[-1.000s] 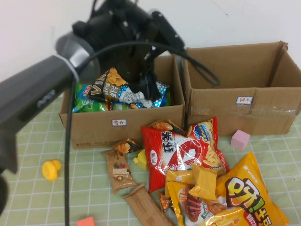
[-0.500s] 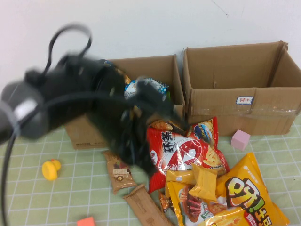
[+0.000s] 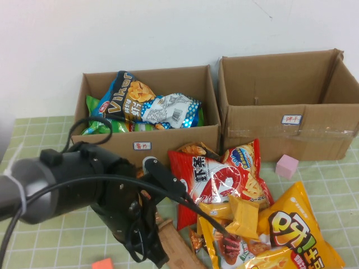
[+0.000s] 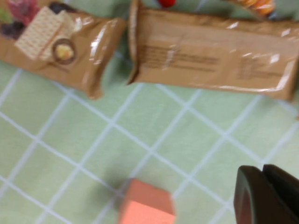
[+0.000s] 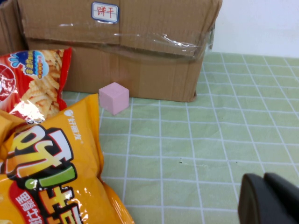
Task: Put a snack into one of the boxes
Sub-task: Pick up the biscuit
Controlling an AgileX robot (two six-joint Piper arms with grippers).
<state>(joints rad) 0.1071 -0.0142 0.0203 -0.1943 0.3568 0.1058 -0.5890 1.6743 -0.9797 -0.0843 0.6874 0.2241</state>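
My left arm (image 3: 106, 193) hangs low over the front left of the table, above two brown snack bars (image 4: 210, 58) (image 4: 56, 46). My left gripper (image 4: 262, 198) is shut and empty, well above the mat near an orange cube (image 4: 147, 207). The left box (image 3: 168, 147) holds a Viker bag (image 3: 126, 94) and a blue-white bag (image 3: 168, 109). The right box (image 3: 286, 137) shows no snack inside. A red shrimp-chip bag (image 3: 216, 179) and an orange bag (image 3: 291, 230) lie in front of the boxes. My right gripper (image 5: 268, 200) is shut and empty over bare mat, out of the high view.
A pink cube (image 3: 286, 166) sits before the right box; it also shows in the right wrist view (image 5: 113, 98). An orange cube (image 3: 102, 263) lies at the front edge. More yellow snack packs (image 3: 241, 216) are piled at front centre. The wall runs behind the boxes.
My left arm swung from above the left box down to the front left of the table. The blue-white bag now lies in the left box. The arm now hides the yellow toy.
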